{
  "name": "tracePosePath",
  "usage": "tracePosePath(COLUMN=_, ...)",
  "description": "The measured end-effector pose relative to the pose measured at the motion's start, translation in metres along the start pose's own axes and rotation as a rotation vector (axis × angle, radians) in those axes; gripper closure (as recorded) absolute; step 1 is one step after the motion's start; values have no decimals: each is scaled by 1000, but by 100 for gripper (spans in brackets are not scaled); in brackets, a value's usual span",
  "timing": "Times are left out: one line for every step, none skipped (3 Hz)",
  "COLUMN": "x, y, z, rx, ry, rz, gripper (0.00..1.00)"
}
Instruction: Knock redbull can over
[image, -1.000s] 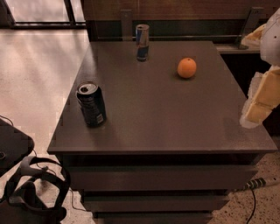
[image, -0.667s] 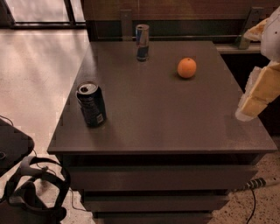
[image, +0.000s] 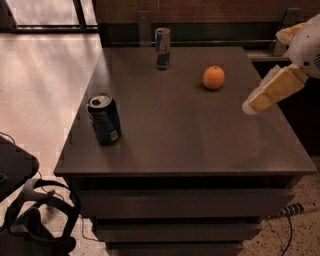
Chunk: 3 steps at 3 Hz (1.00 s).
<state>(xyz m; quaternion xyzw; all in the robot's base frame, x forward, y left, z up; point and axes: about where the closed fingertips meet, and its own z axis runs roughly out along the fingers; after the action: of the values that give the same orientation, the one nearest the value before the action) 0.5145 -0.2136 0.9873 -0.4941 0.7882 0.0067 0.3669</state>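
The redbull can is seen upright at the desk's rear. The claw is in view at right; it is fully open.

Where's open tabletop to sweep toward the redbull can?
The table is bare across its middle and front, between the dark can at left and the gripper over the right edge. Tightest: the back, redbull can near orange.

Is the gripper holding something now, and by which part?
Nothing is held. The gripper hangs at the right of the table, far from the redbull can.
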Motion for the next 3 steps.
tracePosePath(x=-33, y=-39, z=31, rx=38, ry=-224, rz=86, gripper=0)
tracePosePath(x=-41, y=-45, z=41, rx=32, ry=-278, rz=128, gripper=0)
tracePosePath(x=-41, y=-45, z=41, rx=32, ry=-278, rz=128, gripper=0)
